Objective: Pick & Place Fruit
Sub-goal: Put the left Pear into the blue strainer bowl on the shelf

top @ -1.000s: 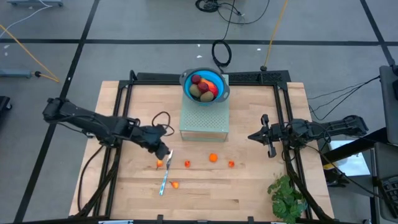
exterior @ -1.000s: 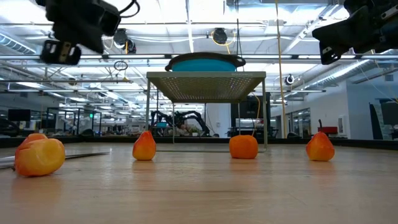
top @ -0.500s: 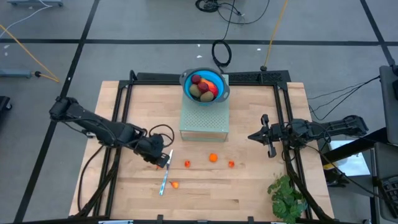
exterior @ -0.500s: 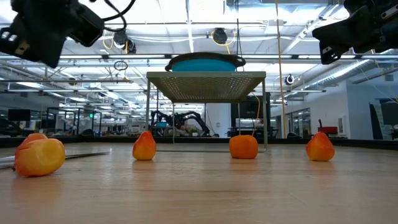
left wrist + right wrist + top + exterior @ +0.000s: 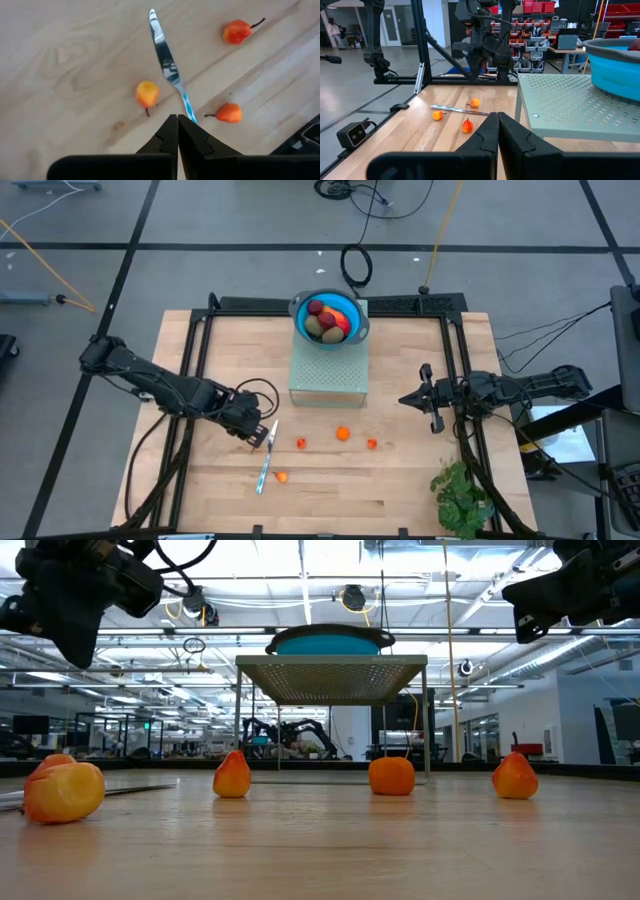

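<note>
Five small orange fruit pieces are scattered on the tabletop (image 5: 200, 490). The left hand (image 5: 262, 436) is hung at lower left of centre in the high view, directly over one piece (image 5: 147, 94) just beside the knife (image 5: 265, 465). Its fingers are pressed together, holding nothing. The right hand (image 5: 432, 412), also closed and empty, is parked well apart at right.

The left tool (image 5: 262, 434) has dropped lower toward the knife (image 5: 265, 461); its arm has swung nearer the front.
</note>
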### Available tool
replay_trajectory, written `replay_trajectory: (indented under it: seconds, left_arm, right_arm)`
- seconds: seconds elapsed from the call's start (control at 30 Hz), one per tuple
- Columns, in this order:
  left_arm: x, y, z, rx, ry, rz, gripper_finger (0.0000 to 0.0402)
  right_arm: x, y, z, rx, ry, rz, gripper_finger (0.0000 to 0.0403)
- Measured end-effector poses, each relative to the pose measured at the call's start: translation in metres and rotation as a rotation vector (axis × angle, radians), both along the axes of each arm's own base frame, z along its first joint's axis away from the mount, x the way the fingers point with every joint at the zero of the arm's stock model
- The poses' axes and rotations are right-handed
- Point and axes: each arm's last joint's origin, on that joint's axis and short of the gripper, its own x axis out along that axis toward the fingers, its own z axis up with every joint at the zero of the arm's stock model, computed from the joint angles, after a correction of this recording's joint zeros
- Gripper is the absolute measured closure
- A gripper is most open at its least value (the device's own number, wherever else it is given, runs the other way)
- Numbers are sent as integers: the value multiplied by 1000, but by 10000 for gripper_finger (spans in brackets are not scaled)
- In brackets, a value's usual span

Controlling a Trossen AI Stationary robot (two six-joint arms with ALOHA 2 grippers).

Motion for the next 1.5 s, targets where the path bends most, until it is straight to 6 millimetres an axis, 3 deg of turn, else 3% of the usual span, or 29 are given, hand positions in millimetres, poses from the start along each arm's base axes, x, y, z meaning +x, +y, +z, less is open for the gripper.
replay_trajectory:
  seconds: [0.17, 0.33, 1.03, 1.5]
  left_arm:
    - [0, 0, 0, 21, -8, -23, 398]
    - [0, 1, 0, 14, -4, 1, 372]
    - [1, 2, 0, 56, -18, 83, 173]
    - [14, -12, -33, 102, 130, 27, 146]
  right_arm:
    - [0, 0, 0, 0, 0, 0, 403]
    - [0, 0, 0, 0, 0, 0, 403]
    - [0, 0, 0, 0, 0, 0, 403]
    - [0, 0, 1, 1, -7, -1, 403]
